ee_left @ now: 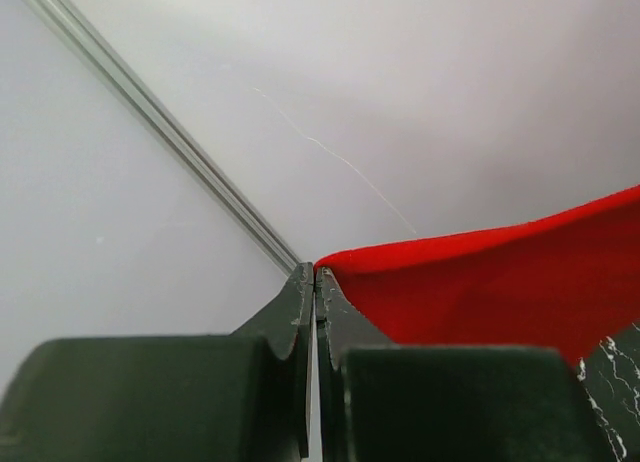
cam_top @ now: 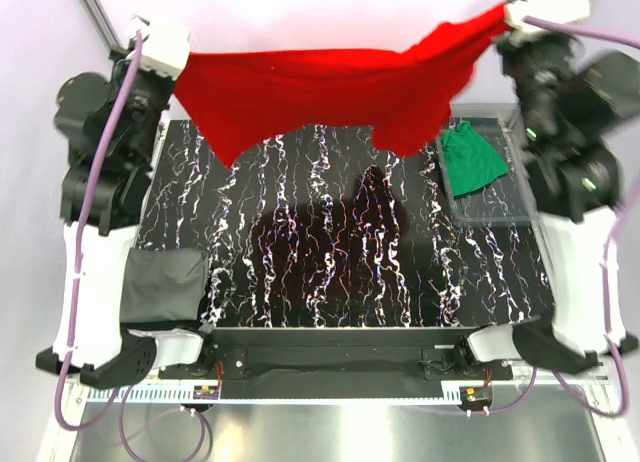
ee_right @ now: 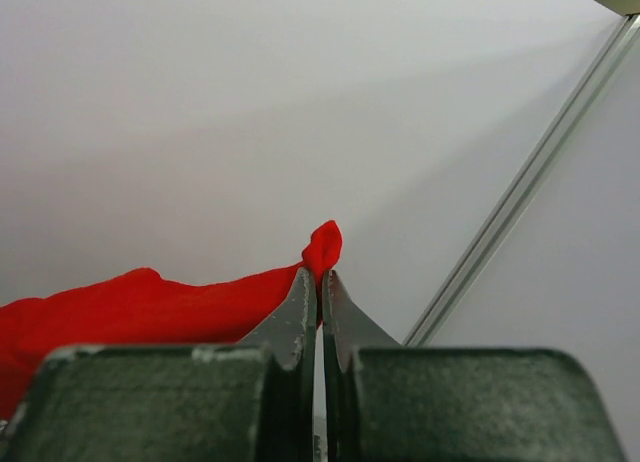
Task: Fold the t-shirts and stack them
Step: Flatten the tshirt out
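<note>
The red t-shirt (cam_top: 320, 92) hangs stretched in the air above the far side of the table, held at both ends. My left gripper (cam_top: 185, 57) is shut on its left corner; in the left wrist view my left gripper (ee_left: 317, 272) pinches the red cloth (ee_left: 480, 282). My right gripper (cam_top: 512, 12) is shut on the right end, raised higher; in the right wrist view my right gripper (ee_right: 319, 275) shows a tuft of the red shirt (ee_right: 322, 247) sticking out. The green t-shirt (cam_top: 472, 157) lies crumpled in the bin. The dark grey t-shirt (cam_top: 160, 287) lies folded at the near left.
A clear plastic bin (cam_top: 500, 207) sits on the right side of the black marbled table (cam_top: 340, 272). Aluminium frame posts (ee_left: 160, 122) stand behind the arms. The shirt casts a shadow on the table's middle.
</note>
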`<control>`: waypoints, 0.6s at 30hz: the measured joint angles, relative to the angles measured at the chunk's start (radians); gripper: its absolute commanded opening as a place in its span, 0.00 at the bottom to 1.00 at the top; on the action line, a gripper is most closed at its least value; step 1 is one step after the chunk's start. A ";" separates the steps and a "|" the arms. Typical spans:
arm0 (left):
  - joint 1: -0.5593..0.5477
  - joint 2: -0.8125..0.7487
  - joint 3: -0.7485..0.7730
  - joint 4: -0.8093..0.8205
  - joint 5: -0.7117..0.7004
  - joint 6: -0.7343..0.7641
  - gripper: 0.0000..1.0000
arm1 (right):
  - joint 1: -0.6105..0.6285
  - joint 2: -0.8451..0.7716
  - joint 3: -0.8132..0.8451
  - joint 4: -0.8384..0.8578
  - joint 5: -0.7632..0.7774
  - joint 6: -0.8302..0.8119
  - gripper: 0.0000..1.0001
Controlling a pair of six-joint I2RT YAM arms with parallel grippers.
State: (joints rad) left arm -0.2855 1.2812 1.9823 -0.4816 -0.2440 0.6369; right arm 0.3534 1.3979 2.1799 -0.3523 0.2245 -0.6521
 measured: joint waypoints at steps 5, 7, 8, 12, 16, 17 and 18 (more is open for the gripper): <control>-0.001 -0.064 -0.012 -0.032 0.021 -0.023 0.00 | 0.000 -0.142 -0.013 -0.120 -0.070 0.113 0.00; -0.001 -0.082 -0.010 -0.061 0.039 -0.035 0.00 | 0.000 -0.178 -0.013 -0.155 -0.091 0.130 0.00; 0.000 -0.087 0.000 -0.078 0.051 -0.043 0.00 | 0.000 -0.190 -0.013 -0.167 -0.097 0.134 0.00; 0.017 -0.086 0.063 -0.116 0.092 -0.069 0.00 | 0.000 -0.214 0.005 -0.192 -0.115 0.134 0.00; 0.026 -0.086 0.082 -0.114 0.103 -0.069 0.00 | 0.000 -0.204 -0.016 -0.176 -0.115 0.117 0.00; 0.026 -0.088 0.069 -0.106 0.104 -0.069 0.00 | 0.000 -0.199 -0.036 -0.160 -0.114 0.108 0.00; 0.026 -0.092 0.048 -0.098 0.105 -0.069 0.00 | 0.000 -0.192 -0.064 -0.140 -0.115 0.100 0.00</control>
State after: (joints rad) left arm -0.2600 1.1893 2.0300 -0.5800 -0.1390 0.5674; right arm 0.3538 1.2057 2.1155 -0.4919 0.1097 -0.5518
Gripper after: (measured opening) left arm 0.012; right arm 0.017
